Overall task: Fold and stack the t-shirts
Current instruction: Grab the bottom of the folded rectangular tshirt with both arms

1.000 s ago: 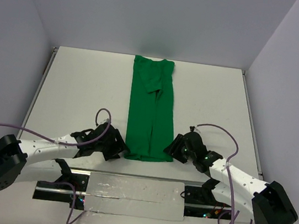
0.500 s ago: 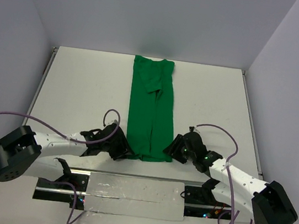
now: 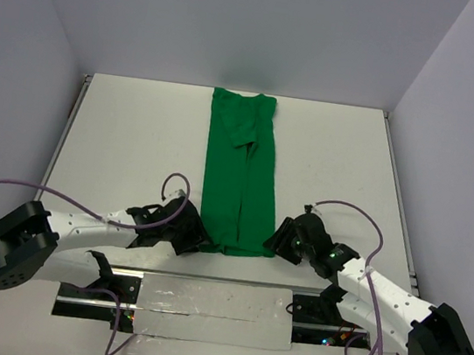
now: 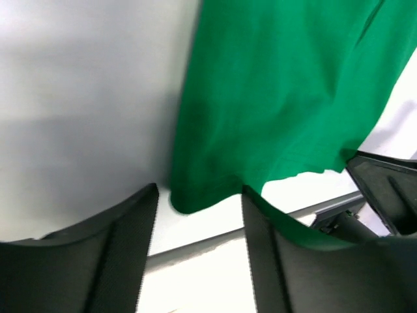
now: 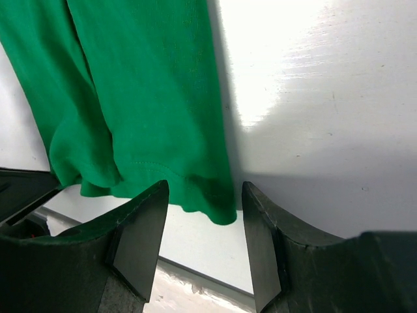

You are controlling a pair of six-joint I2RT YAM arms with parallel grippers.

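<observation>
So the t-shirt (image 3: pixel 239 178) in mid-frame lies folded lengthwise; left claw (image 3: pixel 198 237) and right claw (image 3: pixel 274 239) stand open at its lower corners, empty; I think the cross-fold is left.

1. A white bench (image 3: pixel 137 137) takes up the floor of the booth. Its top is glossy, with a few faint dark scuffs on the right half.
2. In the right wrist view, a bright patch of glare sits on the bench top.
3. A thin metal edging (image 3: pixel 68 132) runs along the bench's left side.
4. Plain pale lilac walls close in three sides: the back wall (image 3: pixel 258 30), the left wall (image 3: pixel 10 93) and the right wall (image 3: pixel 461 156).
5. A crinkled silver plate (image 3: pixel 211 302) lies along the near edge, with a dark rail (image 3: pixel 87 305) beside it showing small lit dots.
</observation>
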